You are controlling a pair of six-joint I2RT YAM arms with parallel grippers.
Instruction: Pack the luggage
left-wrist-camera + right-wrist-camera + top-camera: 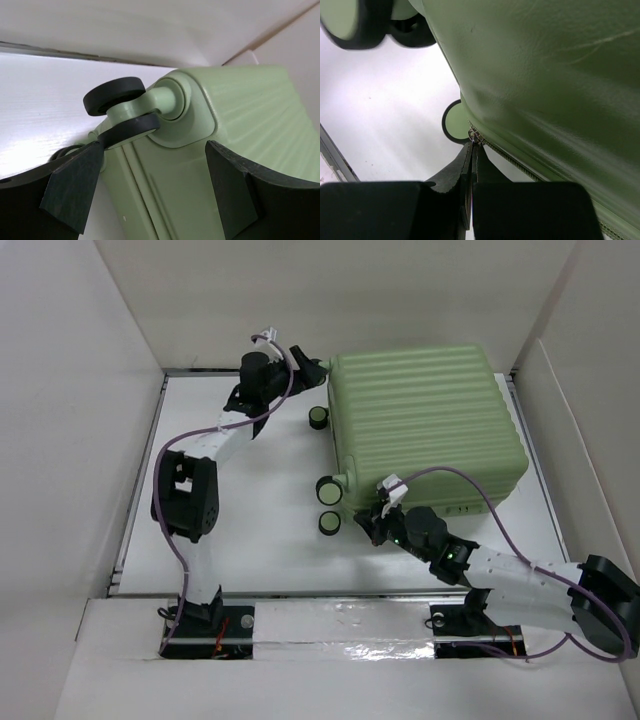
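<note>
The luggage (pixel 425 425) is a light-green ribbed suitcase lying flat and closed at the back right of the table. My left gripper (pixel 316 370) is open at its far-left corner; in the left wrist view the jaws (pixel 155 192) straddle the suitcase's wheeled end (pixel 170 165), just below a black spinner wheel (pixel 120 107). My right gripper (pixel 372 526) is at the near-left corner. In the right wrist view it (pixel 474 149) is shut on the small metal zipper pull (pixel 476 138) on the zipper line along the suitcase edge (pixel 535 90).
Black-and-green wheels (pixel 328 489) stick out from the suitcase's left side toward the white table (pixel 250 510). White walls enclose the table on the left, back and right. A white strip runs along the front edge by the arm bases.
</note>
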